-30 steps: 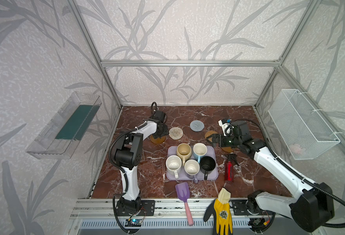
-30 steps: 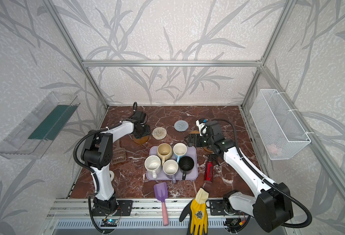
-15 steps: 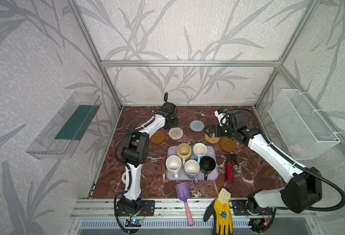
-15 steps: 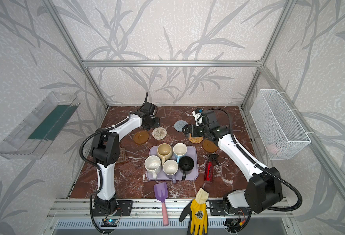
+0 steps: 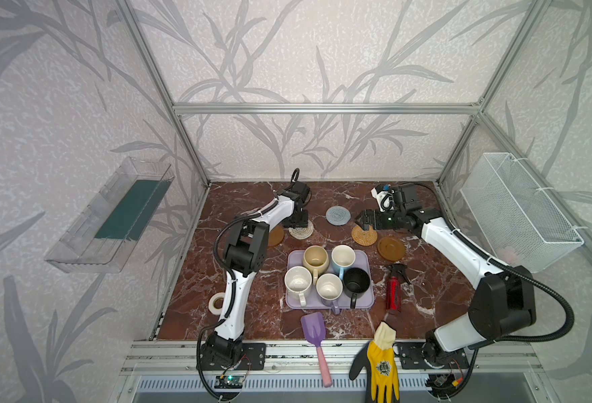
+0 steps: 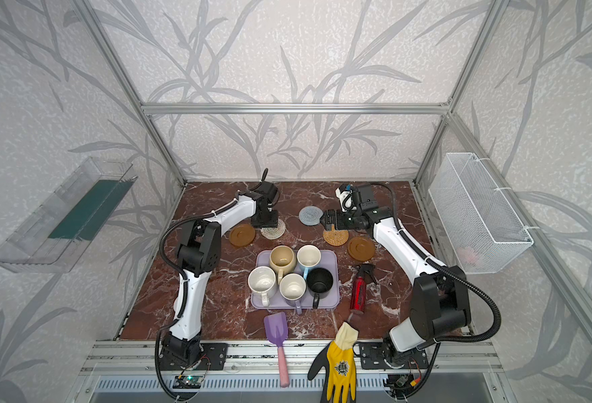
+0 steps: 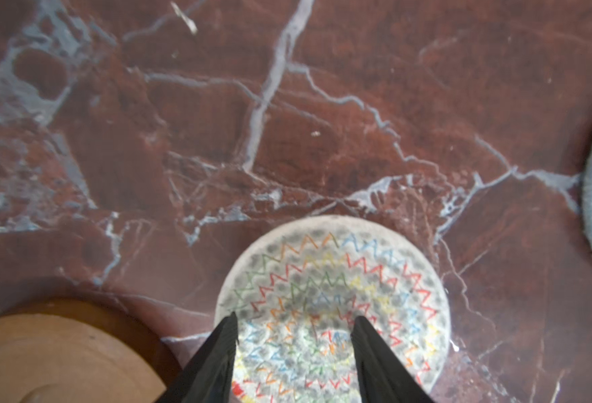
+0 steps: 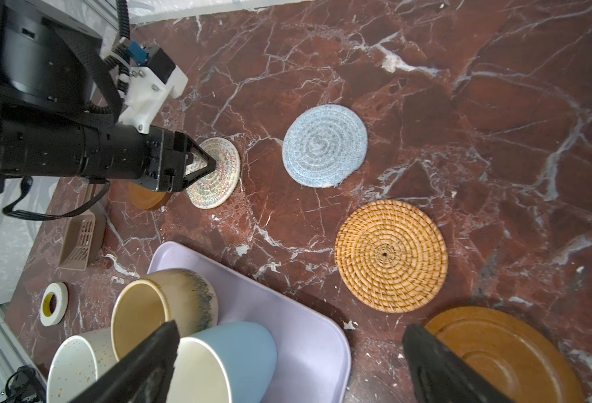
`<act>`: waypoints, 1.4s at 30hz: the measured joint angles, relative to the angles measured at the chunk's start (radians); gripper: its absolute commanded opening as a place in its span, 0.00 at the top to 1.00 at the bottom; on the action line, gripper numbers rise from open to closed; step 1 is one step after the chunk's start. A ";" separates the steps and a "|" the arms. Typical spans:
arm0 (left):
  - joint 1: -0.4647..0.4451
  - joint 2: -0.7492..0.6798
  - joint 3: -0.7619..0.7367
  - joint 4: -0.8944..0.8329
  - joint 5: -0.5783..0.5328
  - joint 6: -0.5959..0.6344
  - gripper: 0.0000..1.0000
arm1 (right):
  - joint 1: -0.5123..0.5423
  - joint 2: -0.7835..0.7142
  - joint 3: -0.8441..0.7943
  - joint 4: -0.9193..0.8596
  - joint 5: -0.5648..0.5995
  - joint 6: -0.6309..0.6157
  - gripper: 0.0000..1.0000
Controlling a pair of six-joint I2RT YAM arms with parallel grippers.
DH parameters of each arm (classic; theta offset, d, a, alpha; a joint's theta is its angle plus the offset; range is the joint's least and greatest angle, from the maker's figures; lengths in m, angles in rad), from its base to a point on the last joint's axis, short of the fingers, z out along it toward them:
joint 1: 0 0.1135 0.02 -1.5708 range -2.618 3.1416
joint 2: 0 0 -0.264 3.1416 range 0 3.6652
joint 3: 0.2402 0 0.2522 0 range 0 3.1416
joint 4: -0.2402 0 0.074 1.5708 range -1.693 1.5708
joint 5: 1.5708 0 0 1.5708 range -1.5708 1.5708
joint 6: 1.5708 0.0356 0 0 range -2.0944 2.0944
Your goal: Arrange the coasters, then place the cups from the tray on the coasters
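1. Now the left gripper (image 7: 294, 319) is being held over the beige-white coaster (image 7: 332, 289). A second ago it was being held over the left amber coaster (image 6: 242, 235), which is now being left bare.
2. The right gripper (image 8: 291, 328) is being held farther back than a second ago. The rattan coaster (image 8: 390, 256) and the right amber coaster (image 5: 391, 248) are now being shown in full.
3. The cups are still being kept on the lavender tray (image 5: 365, 259): beige-yellow cup (image 5: 316, 258), light blue cup (image 5: 343, 256), speckled white cup (image 5: 298, 282), lavender cup (image 5: 329, 288), black cup (image 5: 356, 281).
4. Everything is being carried by a dark red marble table (image 5: 427, 289) with white veins. It is being closed in by grey leaf-pattern walls. A wire basket (image 5: 517, 209) is being hung on the right wall.
5. The coasters are being laid in a loose curve behind the tray, with the grey-blue coaster (image 5: 338, 215) farthest back.
6. A red spray bottle (image 5: 393, 291) is being kept right of the tray, and a purple scoop (image 5: 313, 329) in front.
7. The left gripper's jaws are being held partly apart, tips down at the beige-white coaster. Nothing is being pinched. Whether the coaster is being pressed cannot be told.
8. The right gripper's jaws are being held wide apart with nothing between them, just beside the rattan coaster.
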 measured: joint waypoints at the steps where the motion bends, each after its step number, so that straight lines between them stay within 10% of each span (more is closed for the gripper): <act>1: -0.003 0.000 0.000 -0.003 0.001 -0.001 0.45 | -0.003 0.008 0.011 -0.006 0.000 -0.008 0.01; 26: -0.012 -0.074 -0.017 -0.001 -0.027 -0.039 0.40 | -0.002 0.367 0.286 -0.095 0.103 -0.052 0.08; 32: -0.007 -0.260 -0.086 0.027 0.009 -0.069 0.01 | 0.010 0.509 0.401 -0.133 0.130 -0.046 0.06; 42: -0.006 -0.554 -0.356 0.217 0.200 -0.154 0.01 | 0.049 0.663 0.605 -0.206 0.179 -0.055 0.10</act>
